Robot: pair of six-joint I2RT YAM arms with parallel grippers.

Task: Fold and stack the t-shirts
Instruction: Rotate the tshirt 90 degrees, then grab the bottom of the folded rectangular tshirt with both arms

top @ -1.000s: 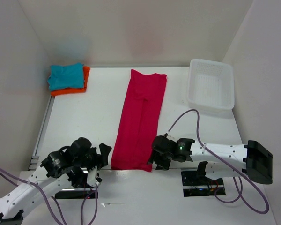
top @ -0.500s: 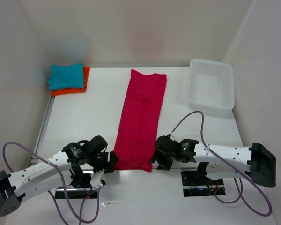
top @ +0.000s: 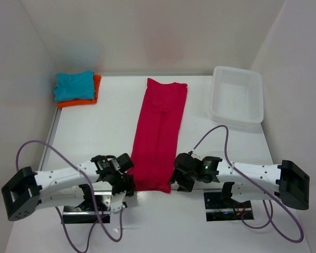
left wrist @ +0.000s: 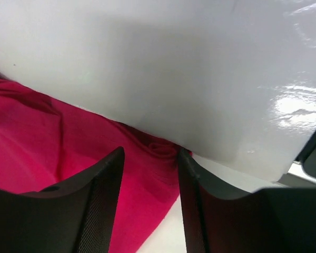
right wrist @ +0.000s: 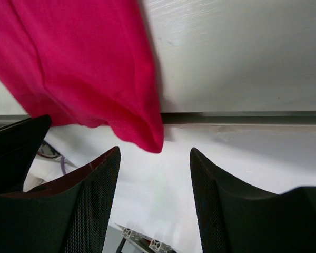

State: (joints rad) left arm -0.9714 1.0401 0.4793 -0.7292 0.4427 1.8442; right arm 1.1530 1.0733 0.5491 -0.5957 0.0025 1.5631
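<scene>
In the top view the fingers of the right gripper stick out past its wrist, and most of the orange shirt (top: 78, 103) is covered by the teal shirt (top: 73, 85) folded on top of it, at the upper left of the table (top: 105, 132). In both wrist views the fingers are cut off by the lower edge.

The pink-red shirt (top: 160, 132) is laid as a long narrow strip from upper centre to lower centre, with lengthwise creases. A white mesh basket (top: 237, 97) is seen at the upper right.

The left gripper (left wrist: 150, 155) is set at the strip's lower left corner; its jaws are held apart, bunched pink cloth is seen in the gap, and no clamp on it can be made out. The right gripper (right wrist: 154, 155) is held open at the lower right corner, whose tip lies just ahead of the gap, unheld.
</scene>
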